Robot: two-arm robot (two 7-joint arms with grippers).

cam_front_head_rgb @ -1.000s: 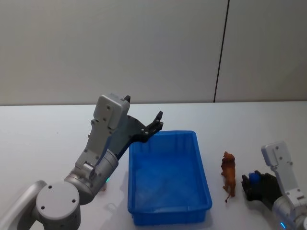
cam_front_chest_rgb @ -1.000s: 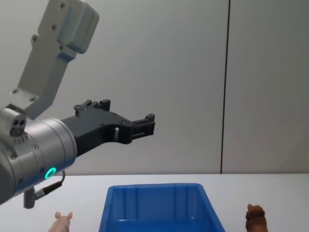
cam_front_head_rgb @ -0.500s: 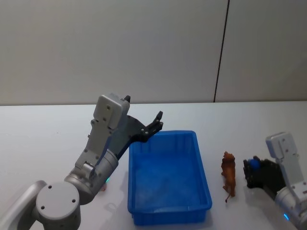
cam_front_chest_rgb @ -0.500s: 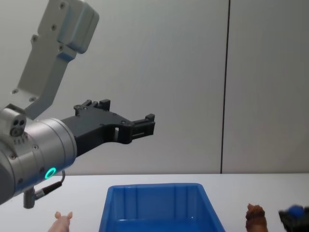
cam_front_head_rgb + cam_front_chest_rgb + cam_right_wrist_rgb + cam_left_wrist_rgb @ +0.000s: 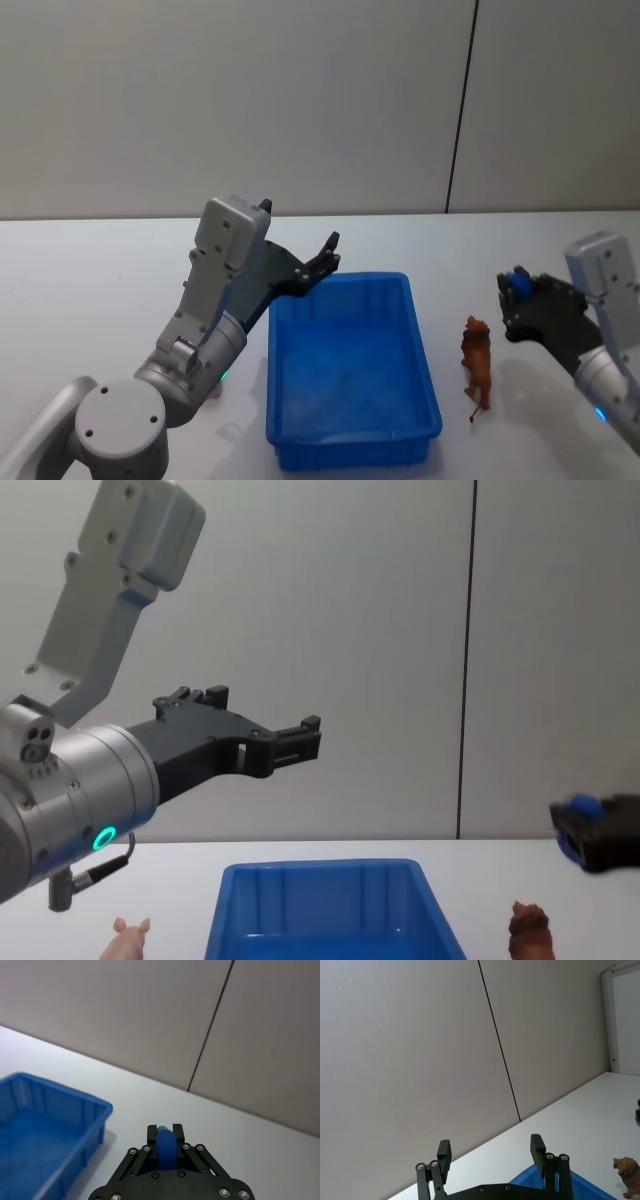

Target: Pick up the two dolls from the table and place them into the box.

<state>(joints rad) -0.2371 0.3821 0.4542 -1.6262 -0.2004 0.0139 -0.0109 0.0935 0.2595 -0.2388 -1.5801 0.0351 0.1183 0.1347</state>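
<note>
The left gripper (image 5: 490, 1147), jaws apart, hovered over the far left corner of the box (image 5: 352, 442) at mid-table (image 5: 100, 290). The brown doll (image 5: 477, 362) stood just off the box's right rim. The right gripper (image 5: 512, 290), jaws clamped on a small blue object (image 5: 165, 1147), hung beyond the doll.

Sparse robot test lab, plain grey panelled wall (image 5: 250, 100) with one dark vertical seam (image 5: 460, 110), smooth white counter (image 5: 100, 260), pale door frame (image 5: 608, 1010) beside the wall
</note>
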